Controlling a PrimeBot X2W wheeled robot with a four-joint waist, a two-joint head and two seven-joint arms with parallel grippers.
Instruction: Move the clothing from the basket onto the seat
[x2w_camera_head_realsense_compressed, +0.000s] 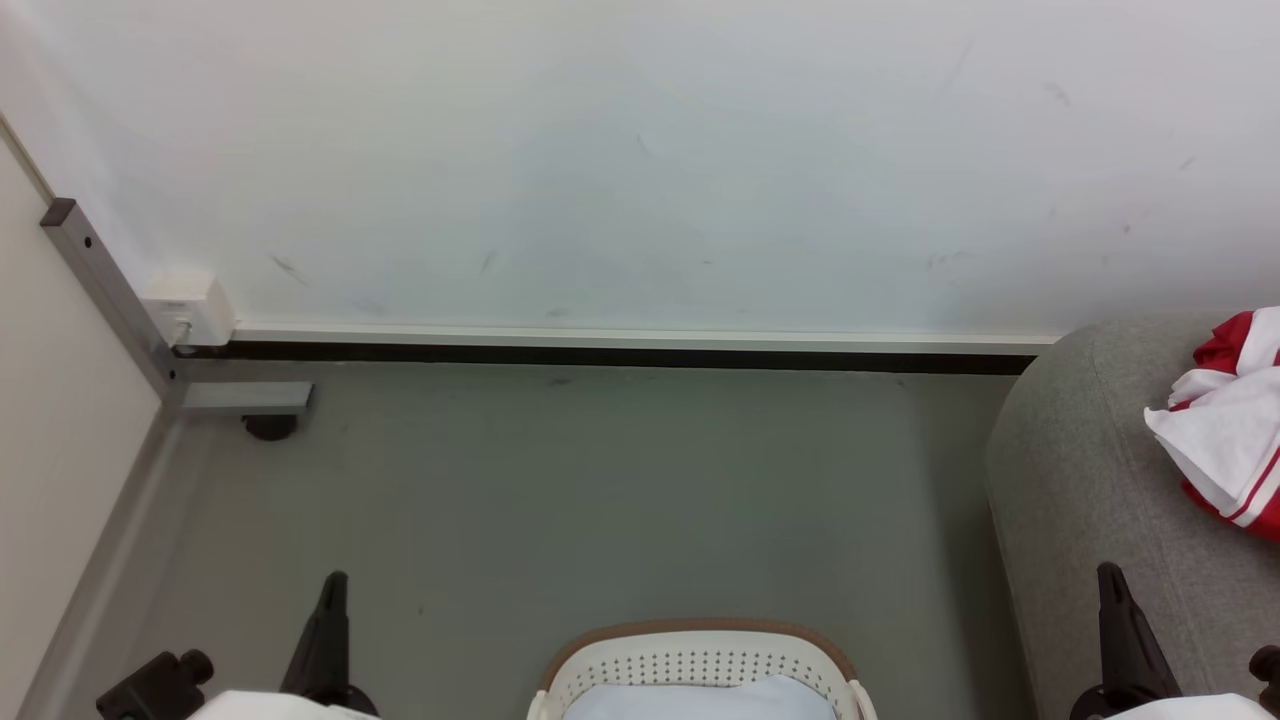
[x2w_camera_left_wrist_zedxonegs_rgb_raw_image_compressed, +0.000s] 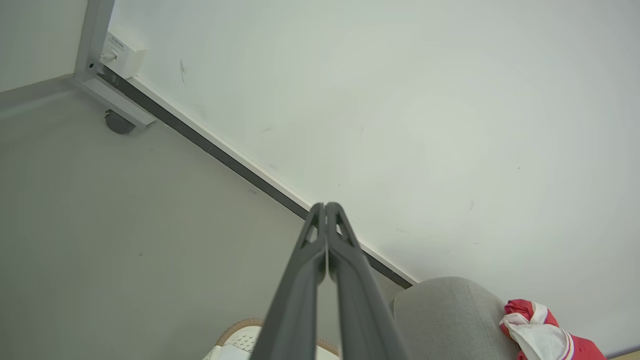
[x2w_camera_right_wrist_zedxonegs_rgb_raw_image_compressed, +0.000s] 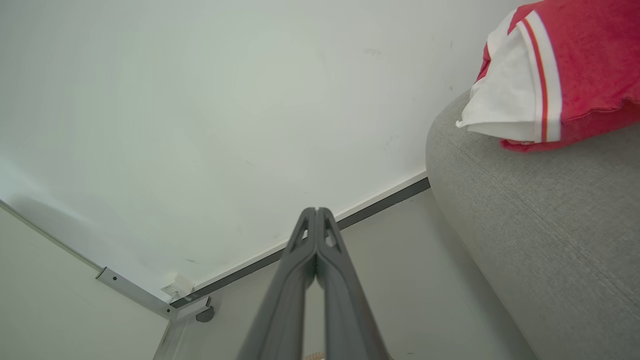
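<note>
- A beige partition panel (x2w_camera_head_realsense_compressed: 60, 420) is seen at far left, edged by a grey metal frame (x2w_camera_head_realsense_compressed: 105, 290) whose foot is propped on a dark round pad (x2w_camera_head_realsense_compressed: 270, 427). A small white box (x2w_camera_head_realsense_compressed: 190, 308) is fixed low on the wall beside it.
- The left gripper (x2w_camera_head_realsense_compressed: 335, 590) is held low over the floor, its two dark fingers pressed fully together with nothing between them.
- A scuffed white wall (x2w_camera_head_realsense_compressed: 640, 150) is met by a grey-green floor (x2w_camera_head_realsense_compressed: 560, 490) along a dark skirting strip (x2w_camera_head_realsense_compressed: 620, 355).
- The basket (x2w_camera_head_realsense_compressed: 700, 630) is set on the floor at bottom centre, with pale lining (x2w_camera_head_realsense_compressed: 700, 700) shown inside.
- The seat (x2w_camera_head_realsense_compressed: 1080, 500) is backed against the wall at right, near the basket.
- The right gripper (x2w_camera_head_realsense_compressed: 1112, 585) is likewise clamped tight and empty, seen against the seat's rounded end.
- The clothing (x2w_camera_head_realsense_compressed: 1225, 420), a crumpled red-and-white bundle with stripe trim, is laid on top of the seat at far right.
</note>
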